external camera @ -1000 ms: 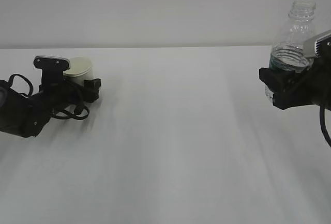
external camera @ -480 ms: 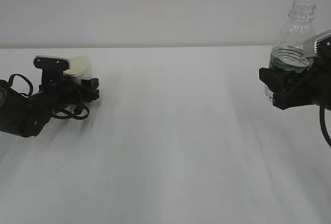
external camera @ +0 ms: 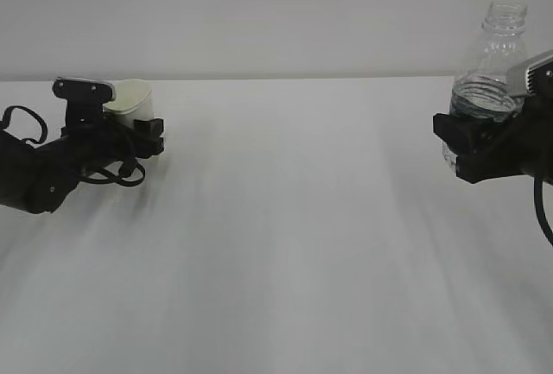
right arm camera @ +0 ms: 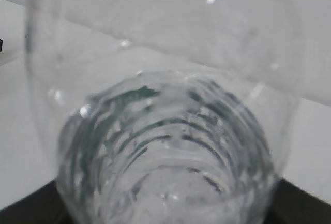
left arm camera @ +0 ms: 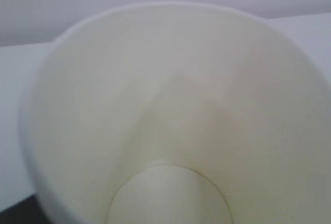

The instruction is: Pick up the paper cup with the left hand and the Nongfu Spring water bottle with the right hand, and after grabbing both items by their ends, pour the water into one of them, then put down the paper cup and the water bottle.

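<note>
The left hand (external camera: 130, 136) has lifted slightly, pinching the paper cup (external camera: 131, 100) upright; the right hand (external camera: 479, 145) clamps the Nongfu Spring water bottle (external camera: 488, 72), ready for pouring.

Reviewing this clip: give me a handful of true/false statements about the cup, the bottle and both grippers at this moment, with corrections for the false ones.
1. The right hand holds the Nongfu Spring water bottle upright. True.
2. The bottle has a cap on. False: its neck is open.
3. The paper cup sits in the left hand. True.
4. The paper cup is full of water. False: the left wrist view shows its dry bottom.
5. The cup and bottle touch. False: they are far apart.
</note>
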Robot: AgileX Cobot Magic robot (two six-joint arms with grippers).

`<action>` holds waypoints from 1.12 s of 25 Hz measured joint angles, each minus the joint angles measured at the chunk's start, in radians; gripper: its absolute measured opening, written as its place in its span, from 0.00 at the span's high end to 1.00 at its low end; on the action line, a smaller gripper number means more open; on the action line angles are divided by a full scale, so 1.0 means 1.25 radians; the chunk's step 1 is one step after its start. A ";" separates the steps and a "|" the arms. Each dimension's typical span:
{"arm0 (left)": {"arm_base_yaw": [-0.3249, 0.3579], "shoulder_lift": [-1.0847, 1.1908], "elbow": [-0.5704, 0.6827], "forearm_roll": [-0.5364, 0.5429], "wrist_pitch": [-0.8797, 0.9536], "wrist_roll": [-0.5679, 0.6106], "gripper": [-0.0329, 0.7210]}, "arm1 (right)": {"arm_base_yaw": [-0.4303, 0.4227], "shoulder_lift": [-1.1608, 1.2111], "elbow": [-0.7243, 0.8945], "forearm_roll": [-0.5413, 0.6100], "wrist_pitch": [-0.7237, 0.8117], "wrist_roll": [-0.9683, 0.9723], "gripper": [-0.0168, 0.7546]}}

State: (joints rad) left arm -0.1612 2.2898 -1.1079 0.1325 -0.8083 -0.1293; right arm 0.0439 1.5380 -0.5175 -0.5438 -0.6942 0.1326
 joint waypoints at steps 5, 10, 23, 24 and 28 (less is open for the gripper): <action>0.002 -0.052 0.000 0.048 0.053 -0.004 0.34 | 0.000 0.000 0.000 0.000 0.004 0.000 0.40; 0.002 -0.108 0.002 0.153 0.074 -0.085 0.35 | 0.000 0.000 0.000 0.000 0.009 0.000 0.40; 0.002 -0.258 0.129 0.463 0.026 -0.292 0.35 | 0.000 0.000 0.000 -0.002 0.011 0.008 0.40; 0.002 -0.267 0.131 0.496 0.017 -0.315 0.35 | 0.000 0.000 0.000 -0.004 0.011 0.010 0.40; 0.002 -0.281 0.133 0.621 -0.032 -0.413 0.35 | 0.000 0.000 0.000 -0.015 0.011 0.024 0.40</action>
State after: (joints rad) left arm -0.1588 1.9388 -0.9411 0.9093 -0.8477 -0.6459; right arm 0.0439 1.5380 -0.5175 -0.5625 -0.6803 0.1626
